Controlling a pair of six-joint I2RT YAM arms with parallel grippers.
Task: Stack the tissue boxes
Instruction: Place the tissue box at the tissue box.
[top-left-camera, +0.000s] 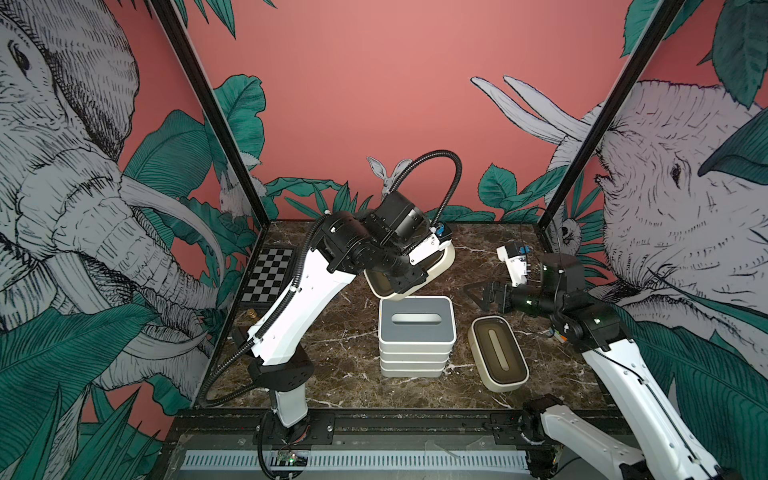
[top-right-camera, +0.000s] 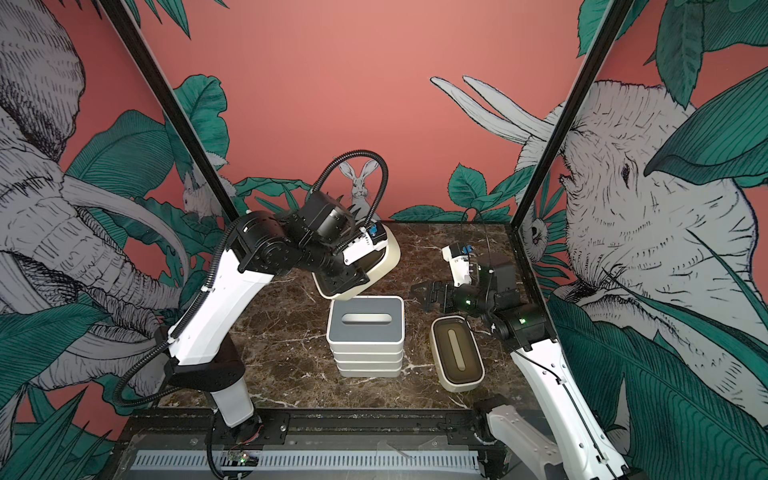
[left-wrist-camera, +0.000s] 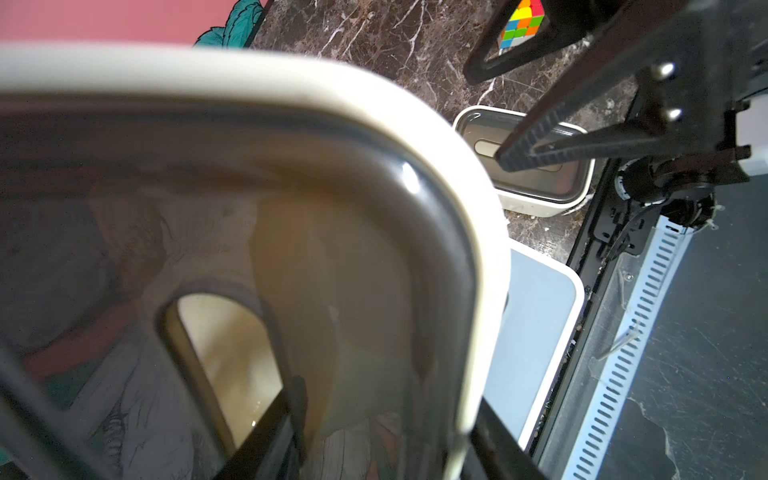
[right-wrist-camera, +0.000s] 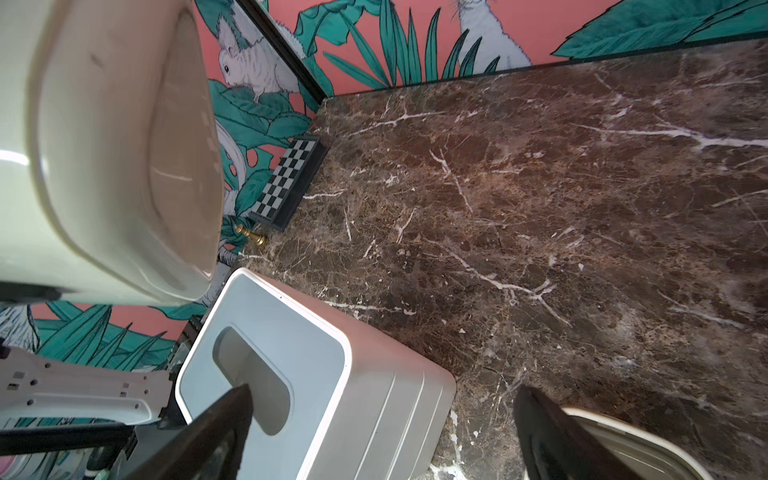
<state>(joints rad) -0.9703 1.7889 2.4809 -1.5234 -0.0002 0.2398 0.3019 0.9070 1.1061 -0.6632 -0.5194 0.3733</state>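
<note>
A single tissue box (top-left-camera: 415, 328) (top-right-camera: 365, 324) stands mid-table, with a grey slotted lid on top. My left gripper (left-wrist-camera: 374, 436) is shut on a cream tissue box with a dark brown lid (top-left-camera: 440, 266) (top-right-camera: 386, 257). This box hangs tilted just above and behind the grey-lidded box. One finger reaches into the lid slot and the other sits outside the rim. A second cream, dark-lidded box (top-left-camera: 496, 353) (top-right-camera: 457, 353) lies flat to the right of the grey-lidded box. My right gripper (top-left-camera: 478, 297) (right-wrist-camera: 382, 419) stands open and empty in the air, behind that box and right of the grey-lidded one.
A checkered board (top-left-camera: 270, 274) lies at the far left edge of the marble table (top-left-camera: 340, 353), with a small gold piece (top-left-camera: 250, 313) beside it. A multicoloured cube (left-wrist-camera: 521, 23) sits behind my right arm. Printed walls enclose the left and right sides.
</note>
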